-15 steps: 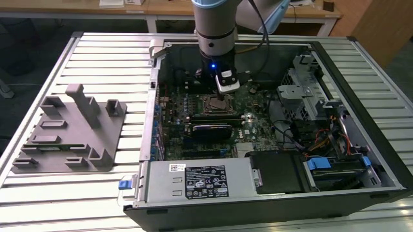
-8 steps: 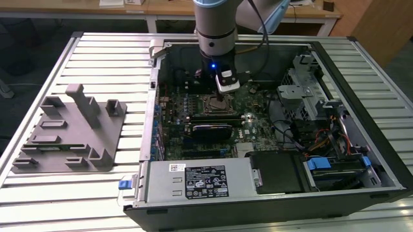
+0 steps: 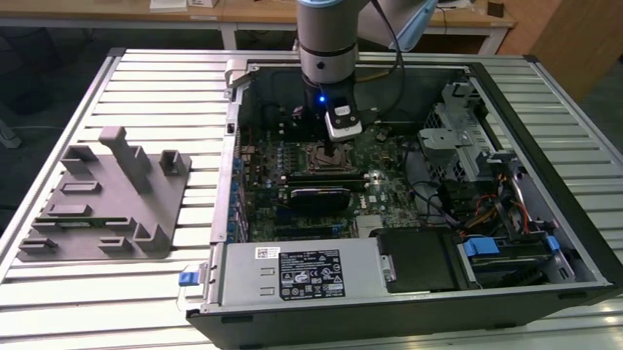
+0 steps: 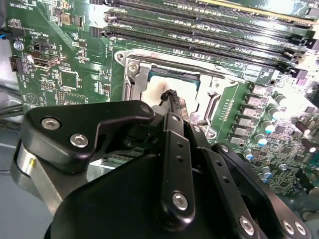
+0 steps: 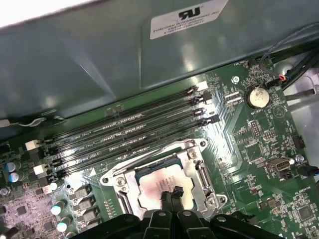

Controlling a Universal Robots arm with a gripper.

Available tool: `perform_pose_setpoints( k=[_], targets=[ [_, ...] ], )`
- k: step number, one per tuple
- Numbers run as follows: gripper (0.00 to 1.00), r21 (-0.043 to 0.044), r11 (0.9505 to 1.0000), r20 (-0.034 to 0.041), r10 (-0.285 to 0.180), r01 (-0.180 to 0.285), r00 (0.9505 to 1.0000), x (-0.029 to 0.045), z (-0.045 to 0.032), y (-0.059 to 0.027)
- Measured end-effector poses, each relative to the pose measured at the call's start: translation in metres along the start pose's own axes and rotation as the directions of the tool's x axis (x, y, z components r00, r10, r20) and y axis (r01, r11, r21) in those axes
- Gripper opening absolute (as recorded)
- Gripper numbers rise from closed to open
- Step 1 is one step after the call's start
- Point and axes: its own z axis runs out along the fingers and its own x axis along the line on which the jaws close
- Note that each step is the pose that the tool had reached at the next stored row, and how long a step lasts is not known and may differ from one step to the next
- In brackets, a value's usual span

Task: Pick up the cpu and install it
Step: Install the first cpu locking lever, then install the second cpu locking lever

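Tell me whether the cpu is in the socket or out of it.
In. Both wrist views show the cpu lying flat inside the socket frame, with the end effector right over it.

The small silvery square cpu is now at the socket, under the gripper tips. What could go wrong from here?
1. The small silvery square cpu may lie slightly skewed in the metal-framed motherboard socket; pressing could then bend contacts.
2. The black gripper tips are right at the chip; moving sideways could drag it.
3. The black memory slots run close beside the socket, so a wide move might hit them.

The gripper point(image 5: 169, 195) fingertips cover part of the cpu point(image 5: 154, 186); they do not grip it.
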Motion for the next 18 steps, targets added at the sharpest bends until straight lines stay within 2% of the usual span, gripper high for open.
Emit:
perform_pose_setpoints(
  k=[4,11,18],
  targets=[
    [0.11,0.0007,1.0,0.0001,0.0,0.0,1.0,-0.0001,-0.0001,0.0001],
    [0.11,0.0006,1.0,0.0001,0.0,0.0,1.0,-0.0011,-0.0099,0.0006],
    [0.11,0.0006,1.0,0.0001,0.0,0.0,1.0,-0.0013,-0.012,0.0006]
  ],
)
